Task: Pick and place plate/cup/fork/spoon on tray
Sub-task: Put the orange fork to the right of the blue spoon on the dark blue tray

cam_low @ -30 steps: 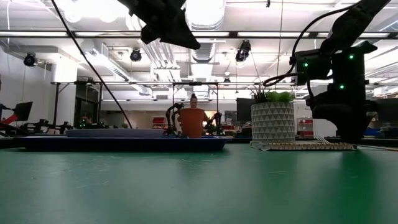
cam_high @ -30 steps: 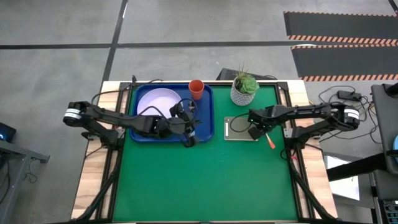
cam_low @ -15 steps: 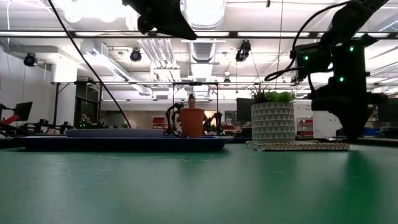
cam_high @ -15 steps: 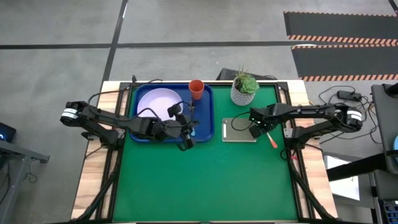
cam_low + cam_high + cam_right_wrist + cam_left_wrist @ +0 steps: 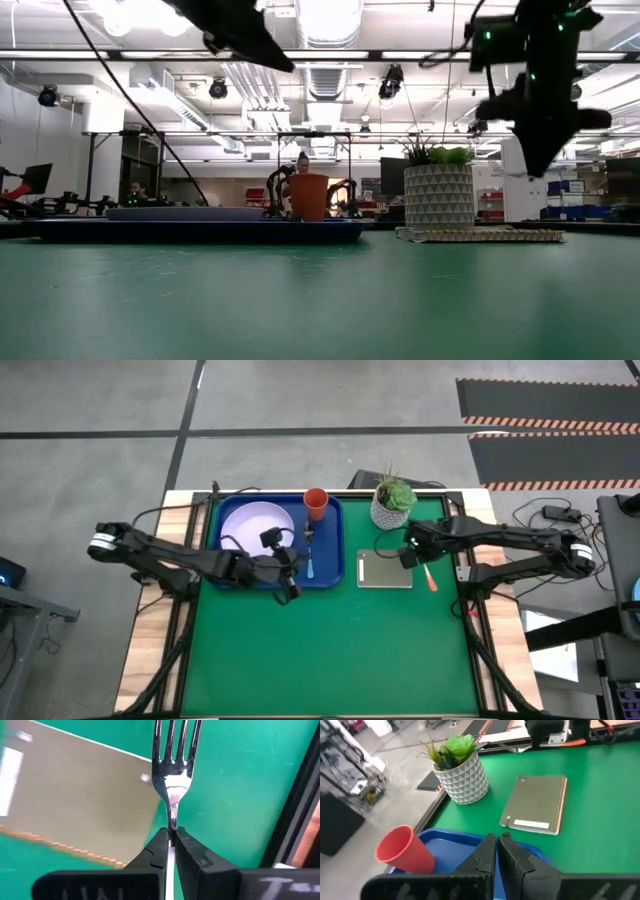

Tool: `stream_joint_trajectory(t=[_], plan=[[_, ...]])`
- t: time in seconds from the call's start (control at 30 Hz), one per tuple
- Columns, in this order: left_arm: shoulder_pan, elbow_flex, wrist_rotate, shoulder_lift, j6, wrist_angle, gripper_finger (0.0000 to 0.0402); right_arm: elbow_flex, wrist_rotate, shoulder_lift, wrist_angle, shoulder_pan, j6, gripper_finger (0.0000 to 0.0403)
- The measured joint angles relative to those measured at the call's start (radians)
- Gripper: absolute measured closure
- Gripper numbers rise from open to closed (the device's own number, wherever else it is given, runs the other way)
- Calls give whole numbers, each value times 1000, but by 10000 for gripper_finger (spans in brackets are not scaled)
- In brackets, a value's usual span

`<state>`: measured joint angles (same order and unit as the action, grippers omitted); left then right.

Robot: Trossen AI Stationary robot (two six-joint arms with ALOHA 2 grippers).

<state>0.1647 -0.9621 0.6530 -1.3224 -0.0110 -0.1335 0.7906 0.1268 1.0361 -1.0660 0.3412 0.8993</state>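
The blue tray (image 5: pixel 330 565) lies at the far left and holds the pale plate (image 5: pixel 248 525), the orange-red cup (image 5: pixel 316 503) and the blue-handled spoon (image 5: pixel 309 558). My left gripper (image 5: pixel 287 582) is shut and empty above the tray's near edge; its shut fingers show in the left wrist view (image 5: pixel 497 840). My right gripper (image 5: pixel 408 557) is shut on the fork (image 5: pixel 172 750) by the right edge of the grey-green pad (image 5: pixel 385 569). The fork's orange handle (image 5: pixel 428 577) sticks out behind the gripper. In the low view the right gripper (image 5: pixel 535 160) is well above the table. My right gripper pinches the fork's slim metal neck (image 5: pixel 172 822), just below the tines, between its two fingers. The fingers slant down from the table's right side, and the fork lies roughly along them with its tines pointing ahead. The fork is lifted clear, over the pad's edge.
A white pot with a green plant (image 5: pixel 393 503) stands at the far edge, just behind the pad and close to my right gripper. The green mat's near half (image 5: pixel 330 650) is bare.
My right gripper has risen with the fork, lifting it clear of the table, and has drifted a little toward the far edge. My left gripper has drawn back toward the table's left, uncovering the spoon on the tray.
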Motion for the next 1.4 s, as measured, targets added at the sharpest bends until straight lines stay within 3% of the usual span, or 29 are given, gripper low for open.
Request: stream_joint_trajectory(t=[0.27,0.6,1.03,1.4], plan=[[0,126,-5,188,130,46,402,148,-3,49,2,-114,149,390],[0,262,-19,411,231,100,402,453,70,352,10,-269,281,390],[3,292,-22,530,321,64,402,904,72,727,7,-249,307,390],[3,317,-22,619,422,62,402,1151,29,953,-9,-180,291,390]])
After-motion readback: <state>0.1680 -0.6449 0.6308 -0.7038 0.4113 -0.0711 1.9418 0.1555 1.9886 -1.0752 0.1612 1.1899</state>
